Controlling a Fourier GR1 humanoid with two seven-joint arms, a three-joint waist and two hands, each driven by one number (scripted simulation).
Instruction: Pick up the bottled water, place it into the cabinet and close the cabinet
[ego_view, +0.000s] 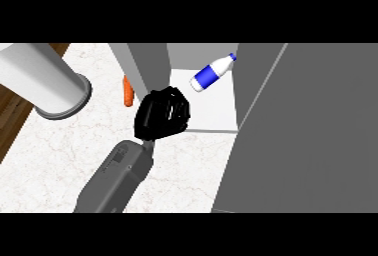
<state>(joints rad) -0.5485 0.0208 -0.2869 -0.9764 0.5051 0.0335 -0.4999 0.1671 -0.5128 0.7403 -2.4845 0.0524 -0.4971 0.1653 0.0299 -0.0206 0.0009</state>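
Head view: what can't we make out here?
- Hand: whether its fingers grip the cabinet's left front edge; it shows as a dark mass. Which arm it is, unclear.
- Other hand: not in view.
- Orange object: too small to identify.

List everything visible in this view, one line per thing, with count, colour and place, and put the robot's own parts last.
bottled water: one, white with a blue label and blue cap, lying tilted inside the cabinet on its white floor
cabinet: one, grey, upper middle, open at the front
cabinet door: one, grey, swung out across the right side of the view
carrot: one, orange, on the counter just left of the cabinet
cylinder: one, white with a grey base, upper left
counter: one, white marbled top with a brown wooden strip along the far left
hand: one, black, at the cabinet's left front edge, fingers curled, holding nothing visible
forearm: one, grey, rising from the lower edge
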